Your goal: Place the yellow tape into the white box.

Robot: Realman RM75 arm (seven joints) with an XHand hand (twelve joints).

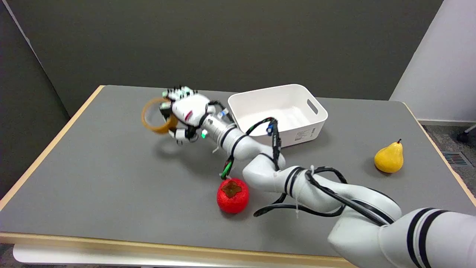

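Note:
The yellow tape (150,120), a thin amber ring, hangs tilted in the air above the grey table's left-centre, casting a shadow below it. My right hand (183,111) holds it by its right side, fingers curled around the rim. The white box (278,112), an open tub with handle slots and nothing visible inside, stands on the table to the right of the hand, about a hand's width away. My forearm stretches from the lower right across the table's middle.
A red persimmon-like fruit (232,195) lies near the front, right under my forearm. A yellow pear (389,158) stands at the right. The table's wooden edge (52,141) runs along the left and front.

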